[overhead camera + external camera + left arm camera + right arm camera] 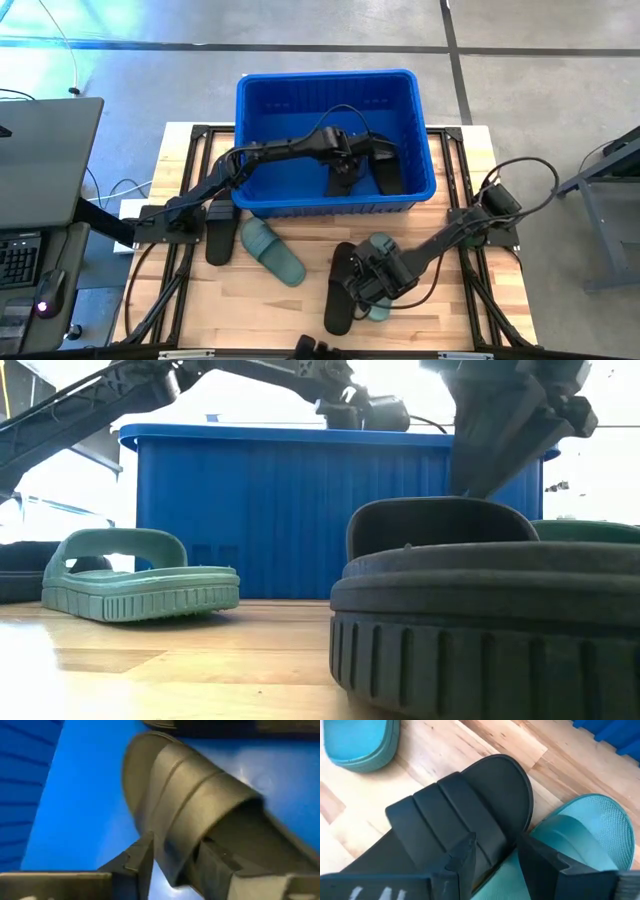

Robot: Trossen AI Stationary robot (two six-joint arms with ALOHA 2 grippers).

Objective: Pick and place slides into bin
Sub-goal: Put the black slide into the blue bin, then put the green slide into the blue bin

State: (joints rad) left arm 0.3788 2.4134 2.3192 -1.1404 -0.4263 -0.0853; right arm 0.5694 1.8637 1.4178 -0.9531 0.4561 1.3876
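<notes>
Two black slides in bin, four on table

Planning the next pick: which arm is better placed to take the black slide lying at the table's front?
The right. The right gripper hangs open over that black slide, fingers astride its strap. The left gripper is inside the bin, letting go of another black slide.

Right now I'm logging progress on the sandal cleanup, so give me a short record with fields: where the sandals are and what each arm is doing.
bin: blue, at the table's far edge
left gripper: inside bin, letting go of black sandal
also in bin: another black sandal
right gripper: open, straddling strap edge of black sandal on table
green sandals on table: one beside it, one apart
</notes>
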